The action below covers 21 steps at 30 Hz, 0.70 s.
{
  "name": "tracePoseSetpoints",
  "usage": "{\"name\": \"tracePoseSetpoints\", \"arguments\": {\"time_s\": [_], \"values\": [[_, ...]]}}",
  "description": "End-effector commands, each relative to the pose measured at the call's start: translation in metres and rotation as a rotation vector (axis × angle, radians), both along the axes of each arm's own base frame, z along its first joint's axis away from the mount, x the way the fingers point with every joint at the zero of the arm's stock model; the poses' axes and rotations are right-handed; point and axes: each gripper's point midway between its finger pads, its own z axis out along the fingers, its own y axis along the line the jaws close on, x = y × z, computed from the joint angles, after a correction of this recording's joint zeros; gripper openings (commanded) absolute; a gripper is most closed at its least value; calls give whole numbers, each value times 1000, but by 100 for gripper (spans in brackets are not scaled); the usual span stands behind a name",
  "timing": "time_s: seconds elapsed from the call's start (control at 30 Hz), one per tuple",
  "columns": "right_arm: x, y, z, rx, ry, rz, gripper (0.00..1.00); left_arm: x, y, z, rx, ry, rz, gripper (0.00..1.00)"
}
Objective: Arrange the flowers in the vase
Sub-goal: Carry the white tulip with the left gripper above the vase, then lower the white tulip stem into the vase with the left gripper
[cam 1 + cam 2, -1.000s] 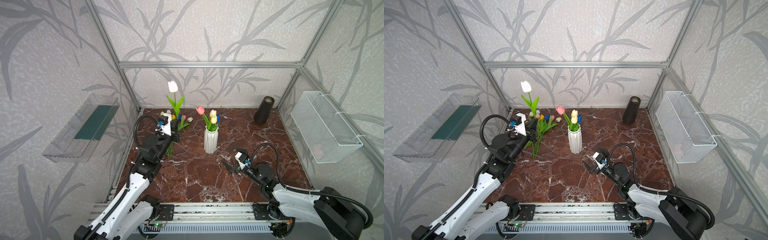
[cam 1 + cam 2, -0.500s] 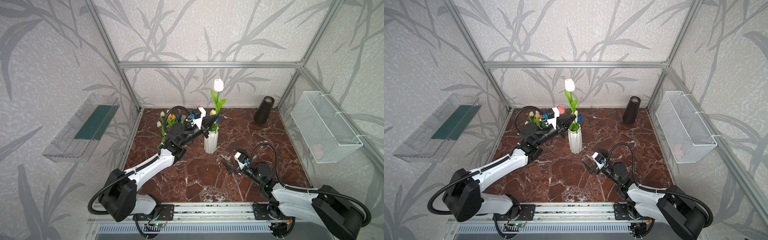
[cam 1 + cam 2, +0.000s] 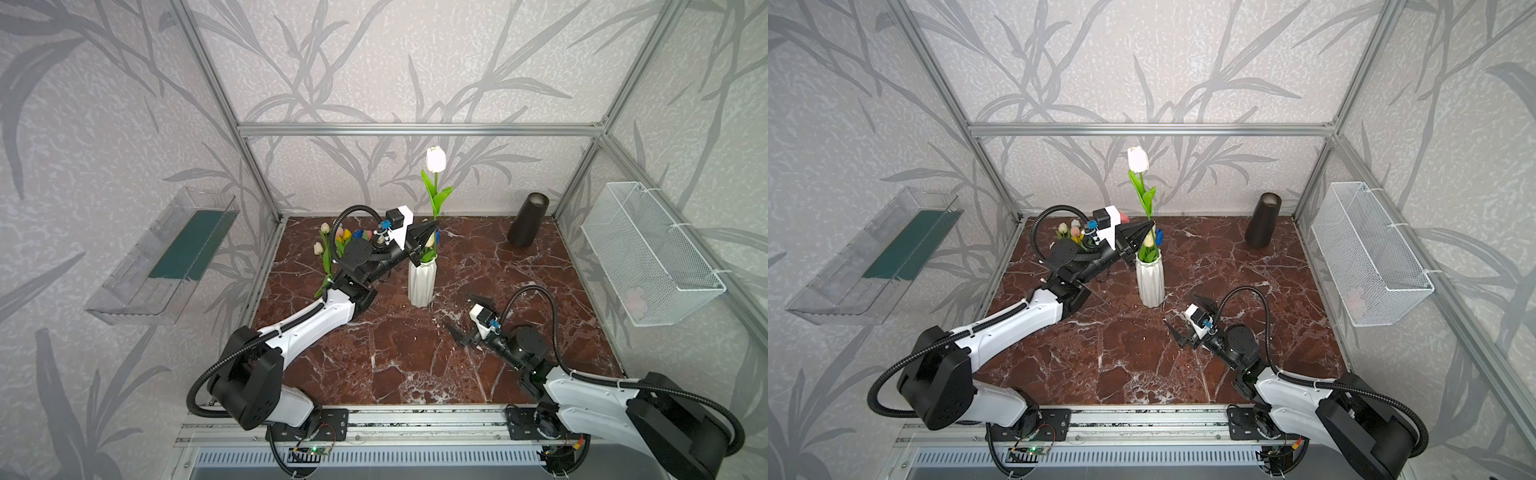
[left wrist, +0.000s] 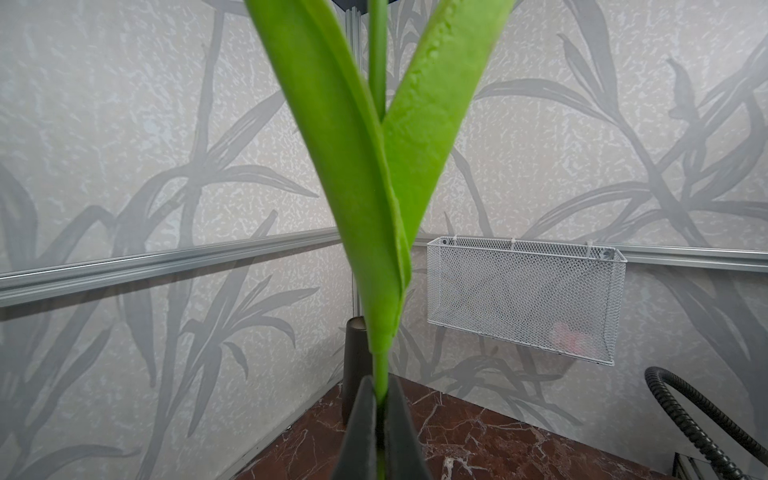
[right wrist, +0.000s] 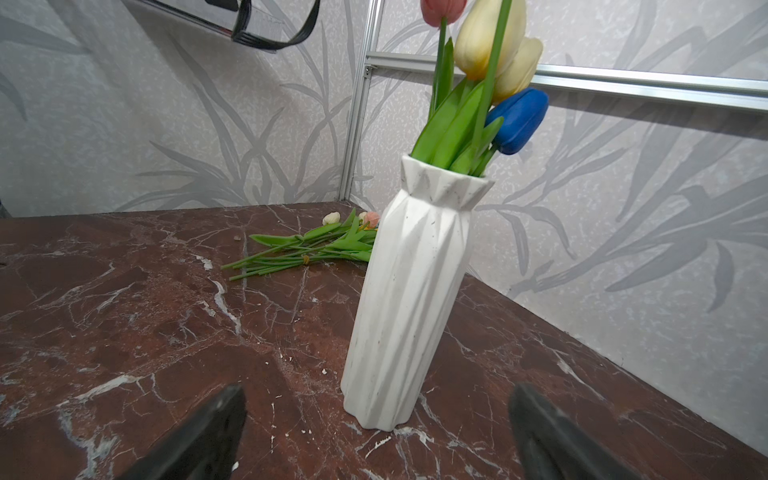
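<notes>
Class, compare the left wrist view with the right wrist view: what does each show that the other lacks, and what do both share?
Left wrist only: the left gripper shut on a tulip stem, the white mesh basket, the dark cylinder.
Right wrist only: the open right gripper, the white vase holding tulips, loose flowers lying flat.
Both: the marble tabletop and leaf-patterned walls.

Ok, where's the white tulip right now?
In both top views the white tulip stands upright near the middle, over the white vase, its stem pinched in the left gripper.
</notes>
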Motion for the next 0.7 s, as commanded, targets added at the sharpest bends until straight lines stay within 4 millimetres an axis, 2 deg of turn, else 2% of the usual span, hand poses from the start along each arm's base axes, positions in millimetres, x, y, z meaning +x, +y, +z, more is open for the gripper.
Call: {"name": "tracePoseSetpoints", "arguments": {"time_s": [0.0, 0.3, 0.67], "values": [[-3, 2, 6, 8, -26, 17, 99, 1, 3, 15, 0, -49, 29, 0], [-4, 2, 6, 5, -27, 16, 99, 21, 6, -15, 63, 16, 97, 0], [-4, 2, 7, 8, -27, 17, 99, 30, 13, -35, 150, 34, 184, 0]]}}
